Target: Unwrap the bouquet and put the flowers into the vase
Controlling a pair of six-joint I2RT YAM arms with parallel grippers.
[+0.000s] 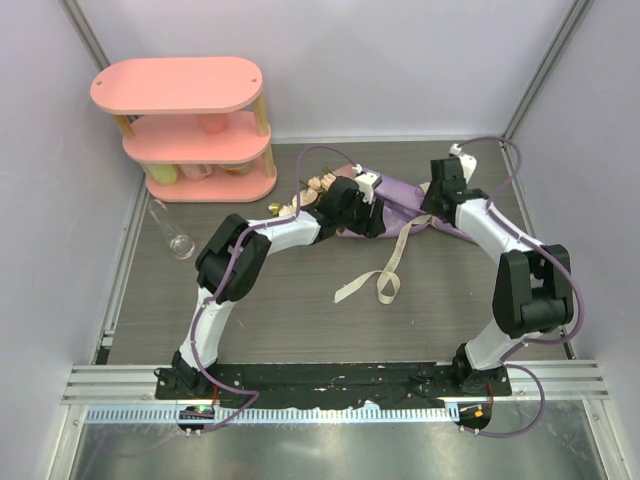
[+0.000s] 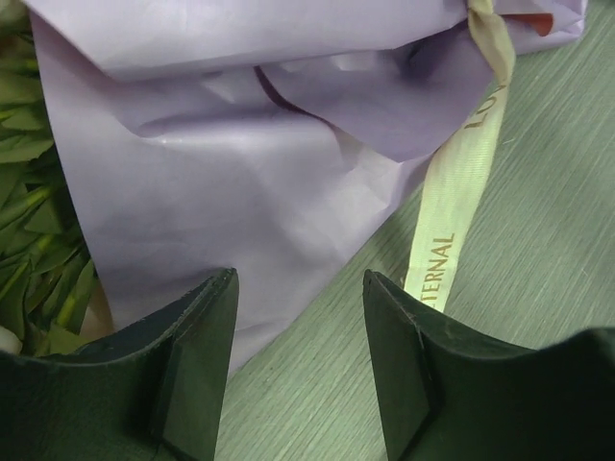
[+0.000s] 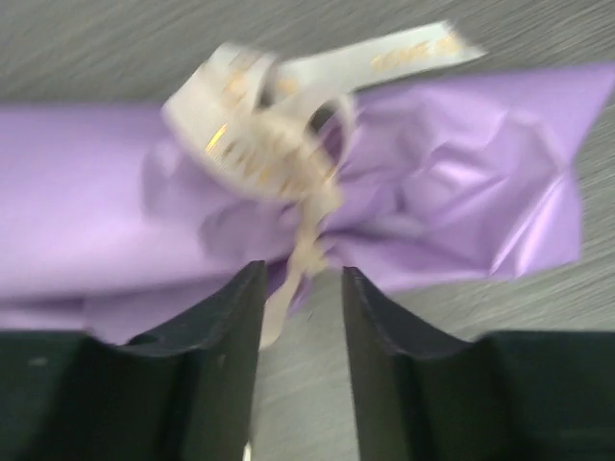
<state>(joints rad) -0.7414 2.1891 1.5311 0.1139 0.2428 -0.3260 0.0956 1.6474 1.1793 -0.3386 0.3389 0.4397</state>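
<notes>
The bouquet [image 1: 402, 198] lies on its side mid-table, wrapped in lilac paper [image 2: 240, 182]. Its cream and pink flowers [image 1: 320, 186] poke out at the left end, and green leaves [image 2: 29, 240] show in the left wrist view. A cream ribbon [image 1: 385, 272] trails toward the front; its knot [image 3: 269, 134] still gathers the paper. My left gripper [image 2: 300, 288] is open just above the table at the paper's edge, holding nothing. My right gripper [image 3: 303, 279] is open below the knot, with a loose ribbon strand [image 3: 288, 279] hanging beside its left finger. The clear glass vase [image 1: 180, 243] is near the table's left edge.
A pink three-tier shelf [image 1: 195, 125] with cups stands at the back left, close to the flower heads. Grey walls enclose the table on three sides. Both arms [image 1: 250, 250] reach in from the near edge and meet over the bouquet.
</notes>
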